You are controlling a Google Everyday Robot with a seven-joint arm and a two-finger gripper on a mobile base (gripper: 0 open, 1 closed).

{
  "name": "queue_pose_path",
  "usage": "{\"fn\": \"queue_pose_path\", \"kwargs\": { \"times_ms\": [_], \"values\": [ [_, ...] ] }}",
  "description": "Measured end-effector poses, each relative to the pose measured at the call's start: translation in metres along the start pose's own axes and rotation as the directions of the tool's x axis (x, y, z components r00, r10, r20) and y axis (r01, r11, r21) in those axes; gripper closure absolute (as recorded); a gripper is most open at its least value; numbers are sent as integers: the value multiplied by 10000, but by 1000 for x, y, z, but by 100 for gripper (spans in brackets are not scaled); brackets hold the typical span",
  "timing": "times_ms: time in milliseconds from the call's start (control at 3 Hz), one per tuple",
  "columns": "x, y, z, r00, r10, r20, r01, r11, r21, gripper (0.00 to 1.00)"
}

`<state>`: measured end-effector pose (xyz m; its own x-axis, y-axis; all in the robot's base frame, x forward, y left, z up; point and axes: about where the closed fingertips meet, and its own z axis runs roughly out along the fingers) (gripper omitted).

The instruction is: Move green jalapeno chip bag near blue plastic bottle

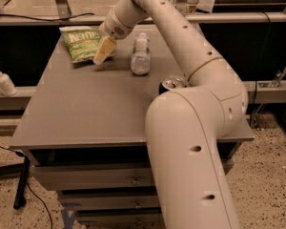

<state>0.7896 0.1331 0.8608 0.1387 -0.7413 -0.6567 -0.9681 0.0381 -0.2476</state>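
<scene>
The green jalapeno chip bag (80, 43) lies flat at the far left of the grey table (86, 113), its white "Kettle" lettering facing up. The blue plastic bottle (140, 55), pale and clear with a white cap, lies on its side to the right of the bag, about a bag's width away. My gripper (104, 52) reaches down from the long white arm and rests at the bag's right edge, between bag and bottle. The bag's lower right corner is hidden behind it.
A dark soda can (171, 84) stands right of the bottle, close to my arm's elbow. A white pump dispenser (3, 81) stands on a ledge left of the table. My arm's large white link (190, 156) covers the table's front right. Drawers sit below the tabletop.
</scene>
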Motion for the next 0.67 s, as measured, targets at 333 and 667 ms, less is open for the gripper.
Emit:
{"fn": "queue_pose_path", "kwargs": {
  "times_ms": [333,667],
  "values": [
    [1,8,15,9997,195,176,-188,9990,-405,39],
    [2,8,19,9994,301,190,-291,9984,-485,62]
  ]
}}
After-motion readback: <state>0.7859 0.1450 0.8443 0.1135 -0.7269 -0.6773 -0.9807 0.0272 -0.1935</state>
